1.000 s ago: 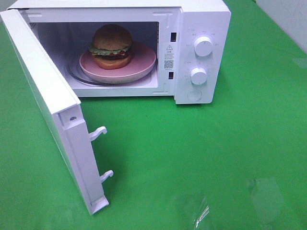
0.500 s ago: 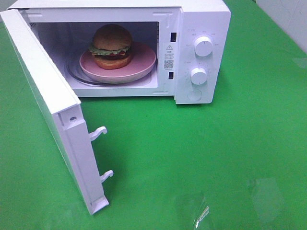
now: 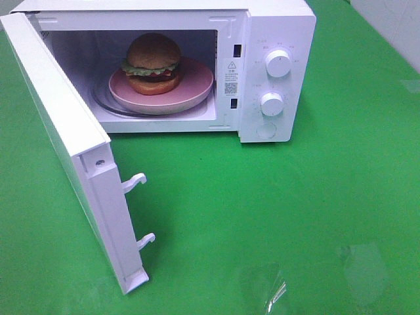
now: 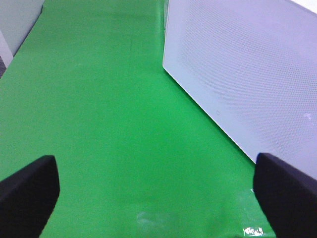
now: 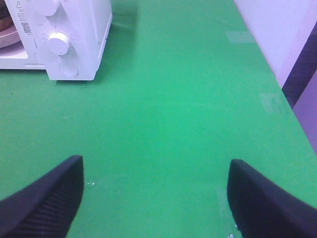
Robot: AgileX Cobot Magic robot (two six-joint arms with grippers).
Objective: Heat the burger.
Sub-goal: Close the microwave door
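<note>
Left gripper (image 4: 156, 166) is spread wide with nothing between its fingers. It sits low over the green cloth (image 4: 99, 99), near the outer face of the swung-open door (image 4: 247, 74). Right gripper (image 5: 156, 168) is also spread and holds nothing, low over the cloth, and it faces the knob side of the microwave (image 5: 79, 29). The burger (image 3: 153, 63) sits on the pink plate (image 3: 193, 92) inside the open cavity, well apart from both grippers (out of sight in both wrist views).
</note>
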